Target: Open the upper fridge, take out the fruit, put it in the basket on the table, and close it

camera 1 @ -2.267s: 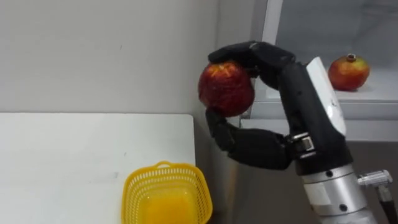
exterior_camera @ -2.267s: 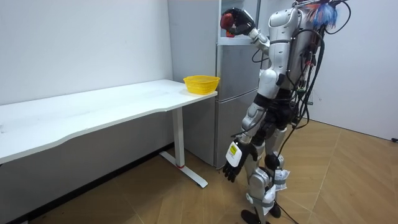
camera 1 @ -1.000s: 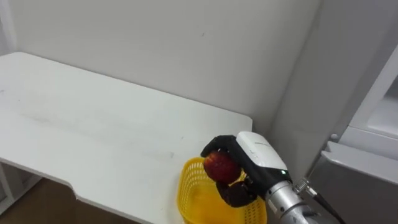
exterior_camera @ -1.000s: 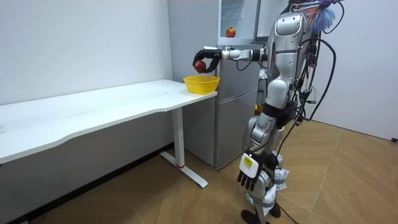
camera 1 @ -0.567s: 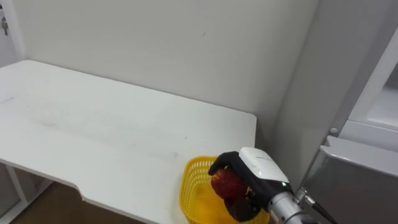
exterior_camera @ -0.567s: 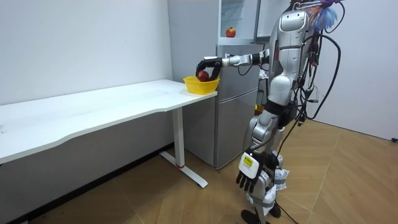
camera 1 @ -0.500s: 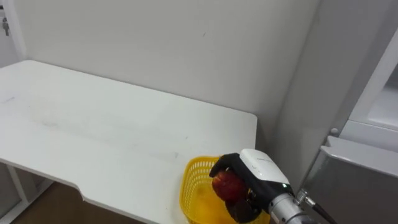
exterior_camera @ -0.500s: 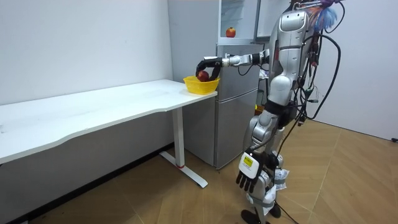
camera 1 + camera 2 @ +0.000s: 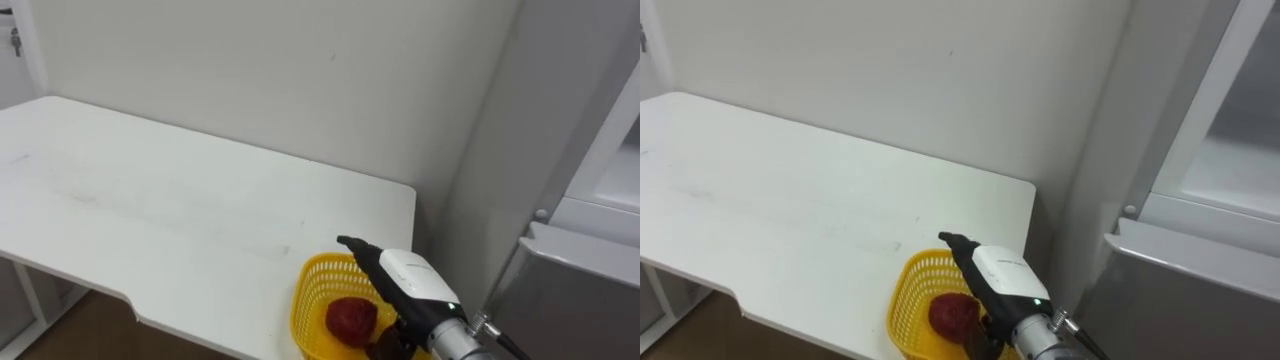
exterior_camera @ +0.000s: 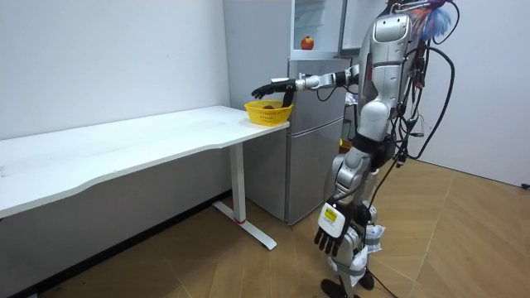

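the room is bright, with soft, even light from above. the white wall [image 9: 250,80] and the white table [image 9: 150,210] look pale and smooth. in the room view the space under the table is greyer, in soft shade. the top of the fridge [image 10: 313,141] looks light inside. the yellow basket [image 9: 312,292] throws just a faint shadow.

I'm working in a bare, lab-like room: white tabletop [image 10: 124,142], grey fridge [image 10: 310,132], plain walls [image 10: 108,58], wood floor [image 10: 464,240].
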Controlling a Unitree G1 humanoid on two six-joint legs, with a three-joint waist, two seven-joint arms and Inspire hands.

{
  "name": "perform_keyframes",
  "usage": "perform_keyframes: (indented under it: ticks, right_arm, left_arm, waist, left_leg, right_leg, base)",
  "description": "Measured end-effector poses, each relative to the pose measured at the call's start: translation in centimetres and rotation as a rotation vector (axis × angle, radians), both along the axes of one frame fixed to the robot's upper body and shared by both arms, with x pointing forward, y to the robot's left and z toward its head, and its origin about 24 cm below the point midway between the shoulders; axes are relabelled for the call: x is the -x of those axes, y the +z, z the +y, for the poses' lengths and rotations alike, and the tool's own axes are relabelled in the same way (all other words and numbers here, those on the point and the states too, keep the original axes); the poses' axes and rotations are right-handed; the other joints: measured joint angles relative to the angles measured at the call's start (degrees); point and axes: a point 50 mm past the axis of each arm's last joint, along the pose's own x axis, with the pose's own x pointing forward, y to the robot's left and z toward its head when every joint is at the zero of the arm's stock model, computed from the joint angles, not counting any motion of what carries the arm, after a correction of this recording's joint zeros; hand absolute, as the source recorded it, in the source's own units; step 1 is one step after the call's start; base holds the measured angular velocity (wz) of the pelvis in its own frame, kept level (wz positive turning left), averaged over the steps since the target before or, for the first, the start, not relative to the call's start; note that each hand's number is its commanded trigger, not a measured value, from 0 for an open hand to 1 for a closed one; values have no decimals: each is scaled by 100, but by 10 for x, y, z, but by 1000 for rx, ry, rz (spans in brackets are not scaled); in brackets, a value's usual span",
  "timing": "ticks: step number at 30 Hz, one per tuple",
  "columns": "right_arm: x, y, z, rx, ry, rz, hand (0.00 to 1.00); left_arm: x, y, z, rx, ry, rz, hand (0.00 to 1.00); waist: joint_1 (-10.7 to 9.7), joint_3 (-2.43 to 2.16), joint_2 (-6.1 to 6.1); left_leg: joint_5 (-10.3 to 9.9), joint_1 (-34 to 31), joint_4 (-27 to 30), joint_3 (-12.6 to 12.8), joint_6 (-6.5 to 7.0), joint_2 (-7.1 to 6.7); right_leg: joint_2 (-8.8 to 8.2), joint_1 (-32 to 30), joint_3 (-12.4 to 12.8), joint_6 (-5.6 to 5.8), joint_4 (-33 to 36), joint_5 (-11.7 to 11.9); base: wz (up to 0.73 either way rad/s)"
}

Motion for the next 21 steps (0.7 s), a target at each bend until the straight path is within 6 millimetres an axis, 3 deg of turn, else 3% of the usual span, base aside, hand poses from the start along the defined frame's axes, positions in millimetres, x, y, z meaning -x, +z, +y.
perform_keyframes:
  ticks: [21]
  right_arm:
    - [0,1,1,-2,2,-6,0]
  left_arm:
    - [0,0,0,0,-1,-1,0]
  waist:
    - [-14,13,-21]
  left_leg:
    - [0,-15,10,1,0,-4]
  right_leg:
    - [-2,-13,2,0,-2,0]
  base:
    - [0]
